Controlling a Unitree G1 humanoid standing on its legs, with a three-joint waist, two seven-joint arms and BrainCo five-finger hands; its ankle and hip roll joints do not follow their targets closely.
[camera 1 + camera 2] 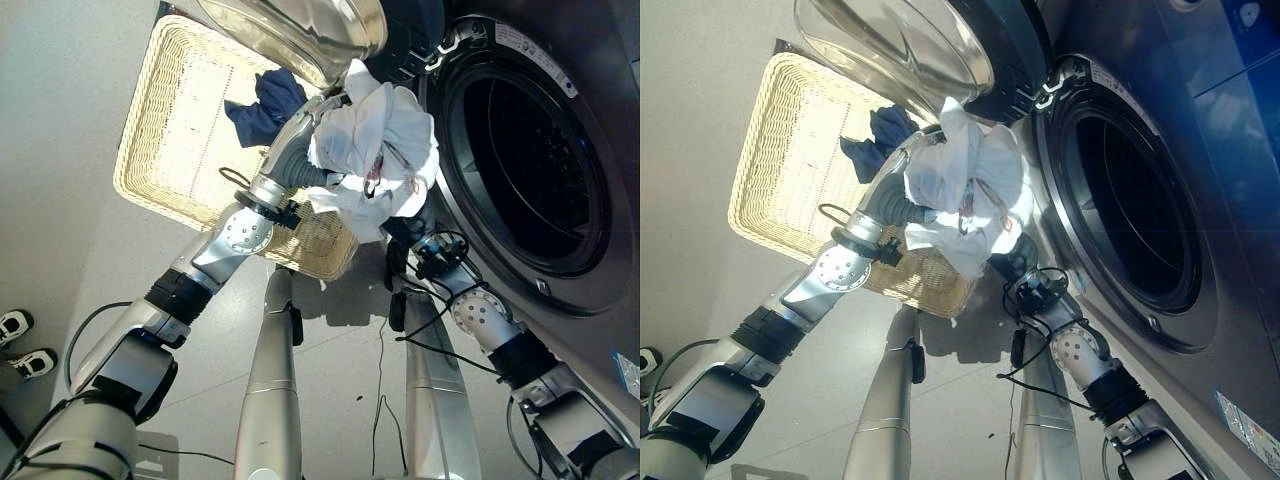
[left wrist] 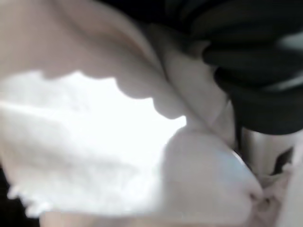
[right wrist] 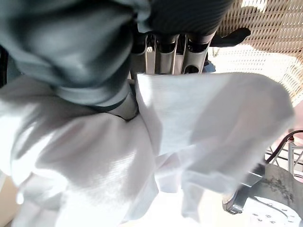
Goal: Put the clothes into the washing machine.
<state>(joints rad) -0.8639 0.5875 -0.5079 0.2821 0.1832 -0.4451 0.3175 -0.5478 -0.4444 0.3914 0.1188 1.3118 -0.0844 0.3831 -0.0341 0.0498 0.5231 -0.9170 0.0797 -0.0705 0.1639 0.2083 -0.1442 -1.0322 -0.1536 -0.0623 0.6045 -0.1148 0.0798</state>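
- Left hand (image 1: 318, 118) and right hand (image 3: 165, 49) both buried in white garment (image 1: 375, 150); can't tell either grip.
- White garment bunched between them, just beside washing machine (image 1: 540, 160) opening, door (image 1: 300, 30) open.
- Dark blue cloth (image 1: 262, 105) in wicker basket (image 1: 170, 120), on the floor beside the machine.

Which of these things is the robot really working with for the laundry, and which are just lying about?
Part of the job:
white bundled garment, carried between both hands
dark blue cloth in the basket
pale woven wicker basket
front-loading washing machine, door open

Just there:
black-and-white shoes on the floor
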